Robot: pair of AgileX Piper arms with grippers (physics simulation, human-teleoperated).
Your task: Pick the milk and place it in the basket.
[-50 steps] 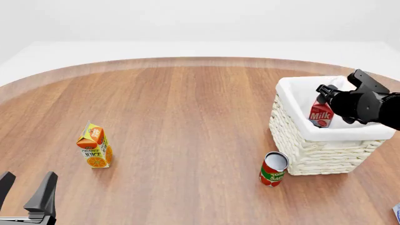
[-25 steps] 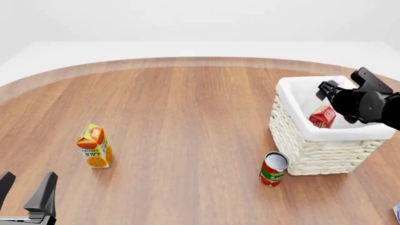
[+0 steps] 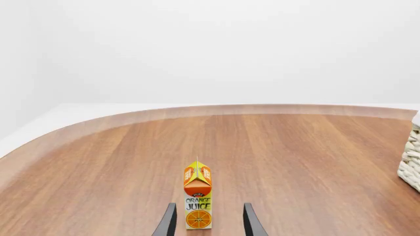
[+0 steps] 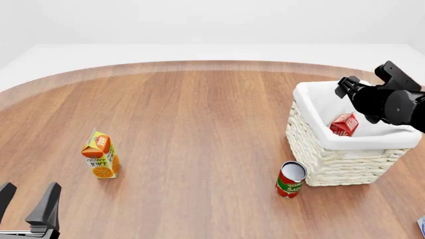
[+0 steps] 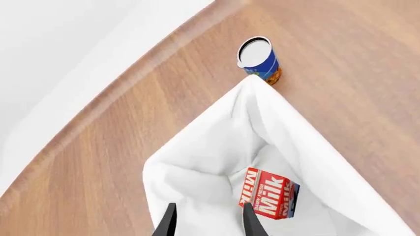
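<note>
The milk (image 4: 345, 124) lies tipped on its side inside the basket (image 4: 332, 162), on the white cloth lining. From the right wrist view the milk (image 5: 269, 194) rests near one corner of the basket's lining (image 5: 196, 147). My right gripper (image 4: 367, 82) hovers open above the basket's far right part and holds nothing; its fingers (image 5: 169, 221) stand apart over the lining. Down at the near left my left gripper (image 4: 27, 199) is open and empty, well short of the juice carton.
An orange juice carton (image 4: 101, 155) stands upright at the left, straight ahead of the left gripper (image 3: 208, 223). A red tomato sauce can (image 4: 290, 180) stands against the basket's near left corner. A blue can (image 5: 259, 59) stands just beyond another corner of the basket.
The right gripper let go of the milk, which dropped and tipped over inside the basket. The gripper then rose slightly. The left arm stayed still.
</note>
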